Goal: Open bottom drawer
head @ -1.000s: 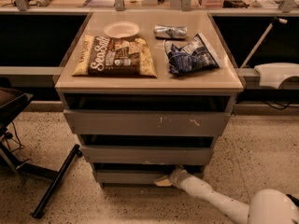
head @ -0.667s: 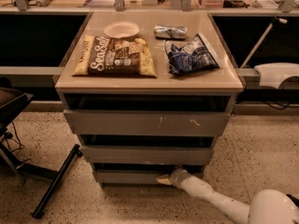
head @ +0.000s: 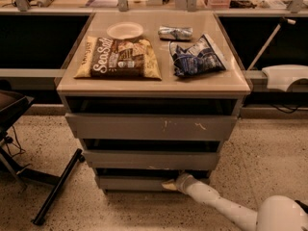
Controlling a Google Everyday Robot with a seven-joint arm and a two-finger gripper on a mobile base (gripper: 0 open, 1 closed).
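A low cabinet [head: 163,83] with a tan top stands on a speckled floor [head: 269,153], facing the camera, with three grey handleless drawers stacked in its front. The top drawer [head: 149,127] looks widest and has pale scratches. The middle drawer [head: 149,160] sits below it. The bottom drawer [head: 130,183], the one I am to open, looks narrowest and sits just above the floor. It appears shut or barely out, with a dark slot above its plain front. My white arm [head: 216,203] reaches in low from the lower right, almost along the floor, because the drawer sits so low. On the cabinet top lie a brown chip bag [head: 120,57], a blue chip bag [head: 197,57], a pale plate [head: 125,31] and a small silver packet [head: 175,32] (none of them concern me). My gripper [head: 172,184] is at the top edge of the bottom drawer, right of centre. With no handle, that lip is probably the only purchase for pulling. I cannot tell whether the gripper is open or closed.
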